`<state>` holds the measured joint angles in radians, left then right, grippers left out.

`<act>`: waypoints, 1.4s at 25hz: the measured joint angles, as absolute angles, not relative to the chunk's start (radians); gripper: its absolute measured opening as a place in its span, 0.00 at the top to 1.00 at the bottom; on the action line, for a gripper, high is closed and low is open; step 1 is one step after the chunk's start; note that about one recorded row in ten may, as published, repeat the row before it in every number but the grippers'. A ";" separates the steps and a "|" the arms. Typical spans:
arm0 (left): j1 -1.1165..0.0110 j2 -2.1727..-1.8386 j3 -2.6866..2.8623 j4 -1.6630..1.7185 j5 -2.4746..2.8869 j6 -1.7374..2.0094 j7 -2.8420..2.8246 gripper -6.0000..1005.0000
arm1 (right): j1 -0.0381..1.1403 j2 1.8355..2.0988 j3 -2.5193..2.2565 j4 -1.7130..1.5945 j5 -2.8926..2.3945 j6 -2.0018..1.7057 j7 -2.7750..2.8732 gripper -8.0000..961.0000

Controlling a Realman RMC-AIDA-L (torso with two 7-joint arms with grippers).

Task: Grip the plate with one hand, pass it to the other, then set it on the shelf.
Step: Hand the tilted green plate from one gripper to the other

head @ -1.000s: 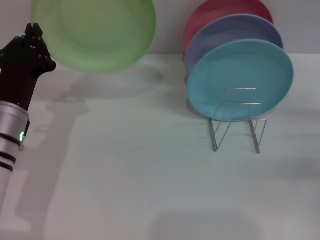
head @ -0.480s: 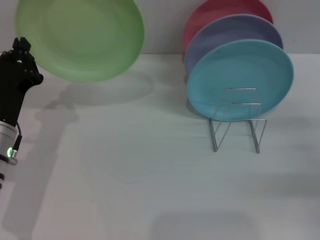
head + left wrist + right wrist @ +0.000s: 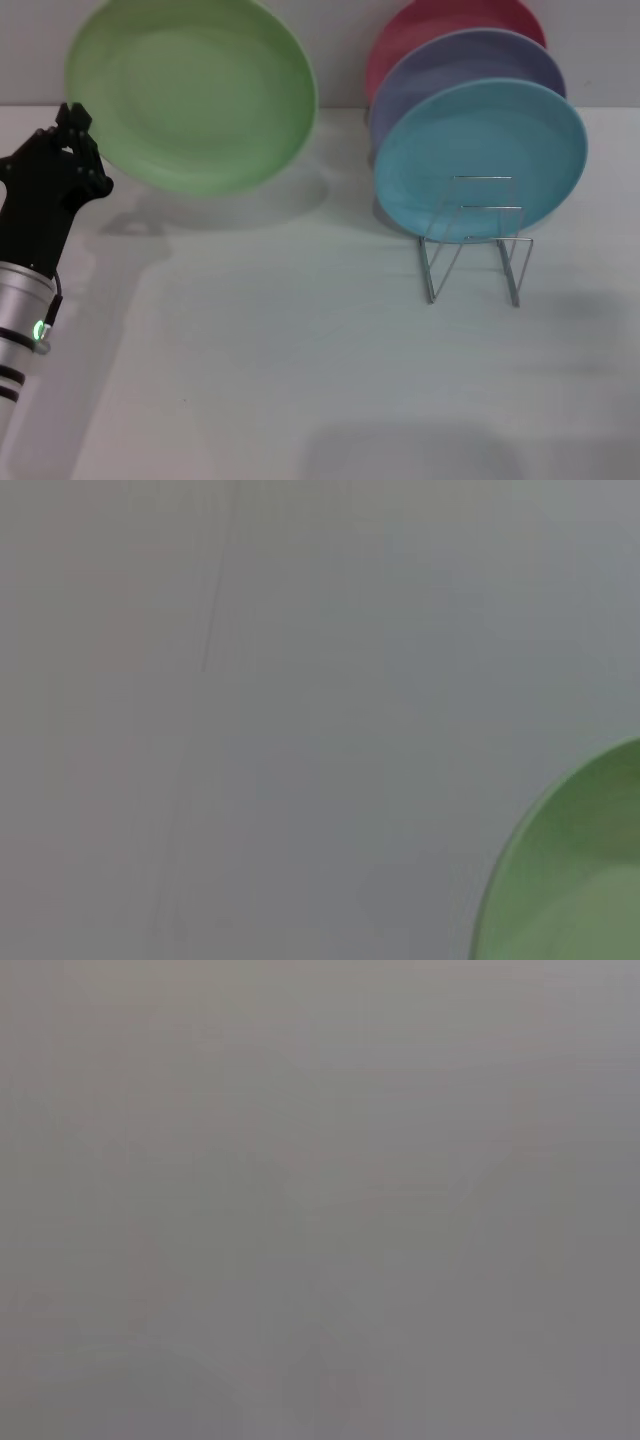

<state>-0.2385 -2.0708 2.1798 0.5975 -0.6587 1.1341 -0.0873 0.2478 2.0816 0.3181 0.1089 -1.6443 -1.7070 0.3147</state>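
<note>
1. While the left gripper holds the round, matte light green plate by its edge, the dish hangs tilted in the air above the far left of the white counter, well apart from the thin silver wire shelf; the jaws appear clenched on the plate's rim, though the contact itself is partly hidden.
2. The first grip looks done; the handover and the racking are judged still to come, as the right gripper is out of sight in every view.
3. A light blue plate, a lavender plate and a red plate stand on edge in the shelf's rear loops, leaving only the front wires free.
4. The light blue plate stands closest to that free slot, so the newcomer must likely slide in just before it without knocking it.
</note>
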 joint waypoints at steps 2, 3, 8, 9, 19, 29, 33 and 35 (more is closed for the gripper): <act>-0.231 -2.071 2.190 0.597 -0.659 1.136 -0.084 0.94 | 0.232 2.082 0.279 0.131 -1.644 -1.735 0.303 0.24; -0.227 -2.071 2.193 0.597 -0.659 1.137 -0.081 0.94 | 0.226 2.082 0.256 0.143 -1.644 -1.749 0.291 0.24; -0.208 -2.077 2.224 0.597 -0.667 1.140 -0.042 0.93 | 0.228 2.081 0.149 0.203 -1.644 -1.760 0.248 0.25; -0.204 -2.078 2.232 0.597 -0.669 1.140 -0.039 0.93 | 0.235 2.081 0.126 0.210 -1.644 -1.756 0.244 0.25; -0.215 -2.080 2.398 0.587 -0.850 1.149 0.109 0.93 | 0.295 2.082 0.000 0.301 -1.644 -1.666 0.179 0.25; -0.202 -2.079 2.458 0.584 -0.852 1.200 0.125 0.93 | 0.329 2.086 -0.002 0.372 -1.641 -1.572 0.154 0.25; -0.201 -2.079 2.478 0.577 -0.857 1.205 0.133 0.92 | 0.335 2.086 -0.006 0.431 -1.643 -1.554 0.061 0.25; -0.201 -2.080 2.485 0.574 -0.858 1.206 0.138 0.92 | 0.338 2.084 -0.012 0.450 -1.646 -1.550 0.038 0.25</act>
<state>-0.2011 -2.0801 2.4851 0.5745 -0.8582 1.2065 0.1383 0.3383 2.0843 -0.0118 0.4499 -1.6464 -1.5496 0.0381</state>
